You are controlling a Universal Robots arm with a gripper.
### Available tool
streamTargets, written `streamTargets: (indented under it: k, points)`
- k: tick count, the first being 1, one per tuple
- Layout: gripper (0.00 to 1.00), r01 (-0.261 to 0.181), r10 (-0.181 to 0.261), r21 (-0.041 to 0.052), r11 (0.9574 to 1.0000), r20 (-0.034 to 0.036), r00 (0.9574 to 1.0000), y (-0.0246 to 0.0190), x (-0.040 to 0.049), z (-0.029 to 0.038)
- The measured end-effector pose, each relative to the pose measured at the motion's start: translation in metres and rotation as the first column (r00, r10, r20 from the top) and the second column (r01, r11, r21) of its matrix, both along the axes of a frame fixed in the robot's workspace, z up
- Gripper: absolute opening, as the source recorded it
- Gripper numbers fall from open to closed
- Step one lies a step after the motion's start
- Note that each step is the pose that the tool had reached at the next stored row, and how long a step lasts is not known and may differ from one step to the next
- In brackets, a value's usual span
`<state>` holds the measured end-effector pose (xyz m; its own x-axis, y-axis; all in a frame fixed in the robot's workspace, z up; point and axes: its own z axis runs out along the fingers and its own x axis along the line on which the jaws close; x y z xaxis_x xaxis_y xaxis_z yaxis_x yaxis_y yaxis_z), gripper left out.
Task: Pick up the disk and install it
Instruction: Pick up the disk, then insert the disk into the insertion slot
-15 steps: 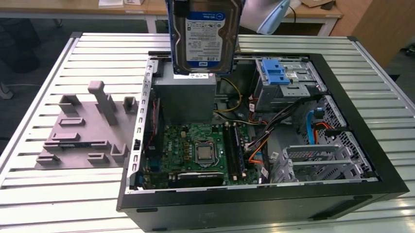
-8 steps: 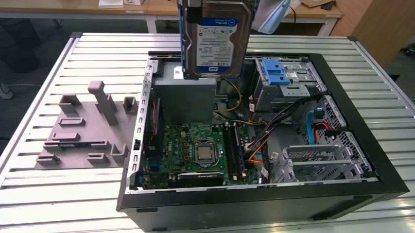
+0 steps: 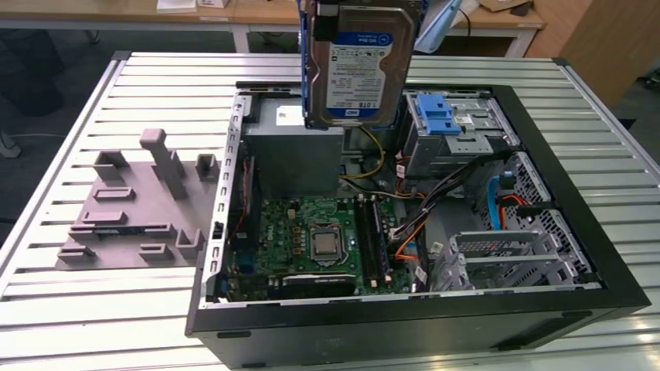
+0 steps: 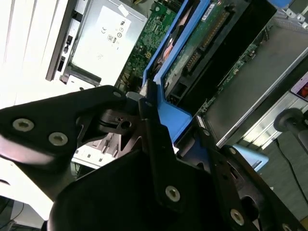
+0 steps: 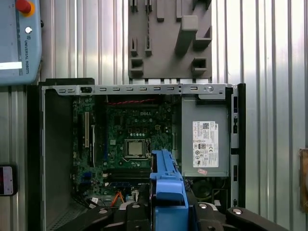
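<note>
Gripper (image 4: 174, 126) clamped on the blue-framed disk (image 3: 361, 66) holds it upright above the open computer case (image 3: 413, 332), to one side of the far grey power supply (image 3: 294, 158); a firm, square grip should keep it clear of the cables (image 3: 454, 185).

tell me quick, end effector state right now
End effector: shut on the disk, holding it upright above the open computer case.

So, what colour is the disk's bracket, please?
Disk's bracket: blue, clearest in the first wrist view.
</note>
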<state>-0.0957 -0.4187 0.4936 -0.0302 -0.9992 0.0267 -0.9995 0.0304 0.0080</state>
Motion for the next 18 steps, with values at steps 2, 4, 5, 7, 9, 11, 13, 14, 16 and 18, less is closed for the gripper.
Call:
streamTargets:
  k: [2, 4, 5, 7, 9, 11, 13, 14, 16, 18]
  points:
    - [0.36, 0.0, 0.0, -0.0002, 1.0, -0.0001, 1.0, 0.0, 0.0001, 0.0]
    - [0.36, 0.0, 0.0, -0.0003, 1.0, 0.0, 1.0, 0.0, 0.0002, 0.0]
    - [0.36, 0.0, 0.0, -0.0004, 1.0, 0.0, 1.0, 0.0, 0.0002, 0.0]
    - [0.36, 0.0, 0.0, -0.0004, 1.0, 0.0, 1.0, 0.0, 0.0003, 0.0]
    - [0.36, 0.0, 0.0, -0.0005, 1.0, 0.0, 1.0, -0.0007, 0.0003, 0.0001]
    - [0.36, 0.0, 0.0, -0.0005, 1.0, 0.0, 1.0, -0.0017, 0.0003, 0.0]
    - [0.36, 0.0, 0.0, -0.0003, 1.0, 0.0, 1.0, -0.0035, 0.0003, 0.0]
    - [0.36, 0.0, 0.0, -0.0003, 1.0, 0.0001, 1.0, -0.0043, 0.0003, 0.0]
    - [0.36, 0.0, 0.0, -0.0004, 1.0, 0.0, 1.0, -0.0063, 0.0003, 0.0]
    - [0.36, 0.0, 0.0, -0.0003, 1.0, 0.0, 1.0, -0.0088, 0.0003, 0.0]
